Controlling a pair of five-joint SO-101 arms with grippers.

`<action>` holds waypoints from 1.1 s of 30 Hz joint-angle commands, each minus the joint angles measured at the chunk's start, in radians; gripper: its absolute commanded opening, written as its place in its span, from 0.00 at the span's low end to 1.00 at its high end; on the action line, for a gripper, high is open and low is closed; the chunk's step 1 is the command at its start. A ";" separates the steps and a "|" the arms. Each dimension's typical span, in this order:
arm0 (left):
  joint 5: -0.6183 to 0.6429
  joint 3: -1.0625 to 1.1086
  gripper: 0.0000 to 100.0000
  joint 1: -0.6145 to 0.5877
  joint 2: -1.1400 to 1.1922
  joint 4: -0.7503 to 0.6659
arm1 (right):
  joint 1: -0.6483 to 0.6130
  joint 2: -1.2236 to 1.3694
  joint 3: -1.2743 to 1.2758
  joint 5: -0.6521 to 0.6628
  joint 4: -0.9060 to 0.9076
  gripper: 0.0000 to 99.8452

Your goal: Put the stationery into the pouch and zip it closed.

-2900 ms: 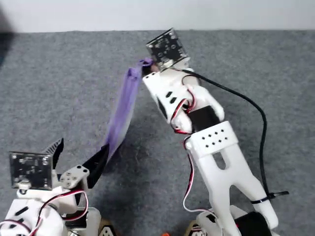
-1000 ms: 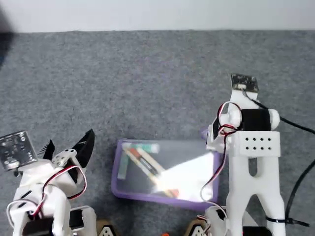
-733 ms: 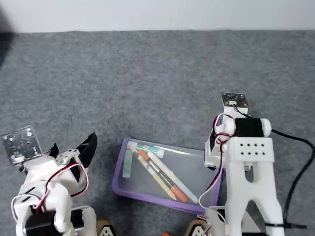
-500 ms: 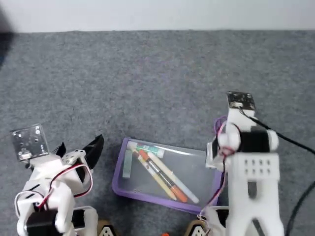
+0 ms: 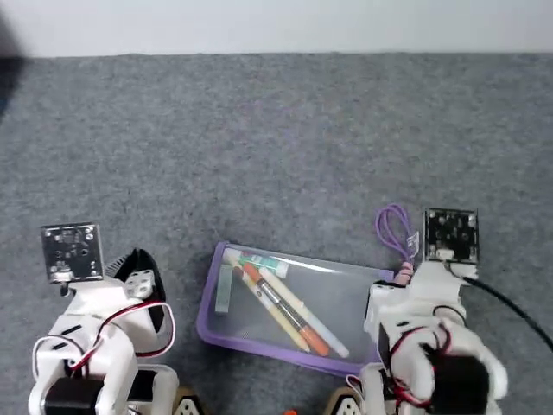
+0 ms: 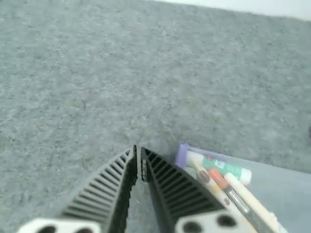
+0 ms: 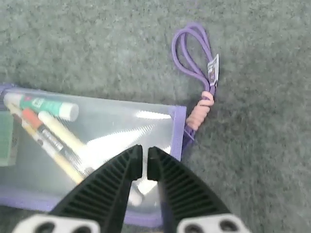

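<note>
On the grey felt table, close to both arm bases, I've got the clear plastic pouch with purple edging lying flat, marker pens inside. Its purple cord loop rests on the table just off one end. My left pincer is pressed together just beside the pouch's corner. My right pincer is pressed together over the pouch, pinching nothing.

I see a grey, felt-like tabletop running from edge to edge, evenly lit. Along its far side a plain pale wall meets it in a straight line. A dark, blurred shape sits at the far left corner; I cannot tell what it is.
</note>
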 commanded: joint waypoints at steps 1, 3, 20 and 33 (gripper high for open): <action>0.006 0.016 0.01 0.008 -0.002 0.000 | 0.008 -0.084 0.078 0.012 -0.054 0.01; 0.006 0.042 0.01 0.009 -0.014 0.000 | 0.008 -0.130 0.121 0.012 -0.088 0.01; -0.092 0.338 0.01 0.014 -0.275 -0.143 | 0.008 -0.332 0.413 0.212 -0.249 0.01; -0.334 0.610 0.01 0.008 -0.281 -0.256 | 0.002 -0.387 0.770 0.247 -0.371 0.01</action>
